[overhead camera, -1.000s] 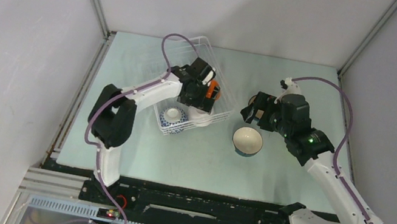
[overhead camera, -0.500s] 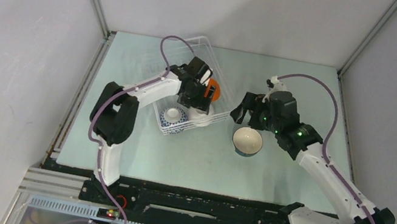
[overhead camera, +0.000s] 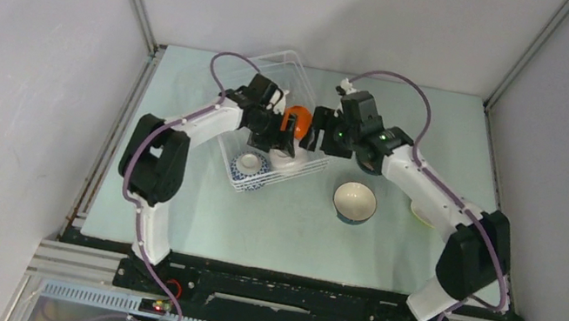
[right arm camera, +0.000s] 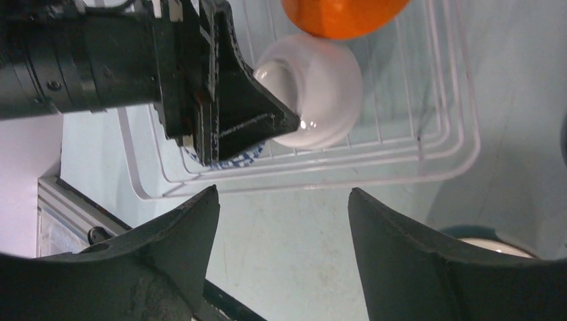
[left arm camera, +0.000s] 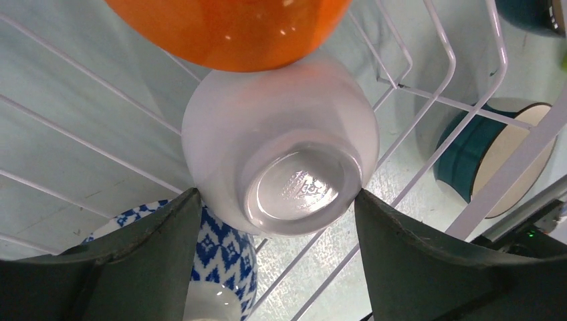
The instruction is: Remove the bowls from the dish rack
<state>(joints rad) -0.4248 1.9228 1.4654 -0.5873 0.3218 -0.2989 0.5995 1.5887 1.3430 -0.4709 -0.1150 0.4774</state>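
Observation:
The white wire dish rack (overhead camera: 276,60) holds an orange bowl (overhead camera: 298,116), an upside-down white bowl (left arm camera: 281,154) and a blue-and-white patterned bowl (overhead camera: 249,168). My left gripper (overhead camera: 282,132) is open inside the rack. In the left wrist view its fingertips (left arm camera: 187,200) flank the white bowl's foot. My right gripper (overhead camera: 317,131) is open and empty, just outside the rack's right side. In its wrist view the right gripper (right arm camera: 282,190) hangs over bare table before the rack's rim (right arm camera: 428,160). A teal-and-white bowl (overhead camera: 354,201) stands upright on the table.
A lime green bowl (overhead camera: 422,211) shows partly behind the right arm. A dark blue-green bowl (left arm camera: 535,13) sits on the table beyond the rack. The two grippers are close together over the rack's right edge. Grey walls enclose the table.
My right arm has swung left from above the teal-and-white bowl to the rack's right side. My left gripper has shifted slightly back and left, uncovering more of the orange bowl.

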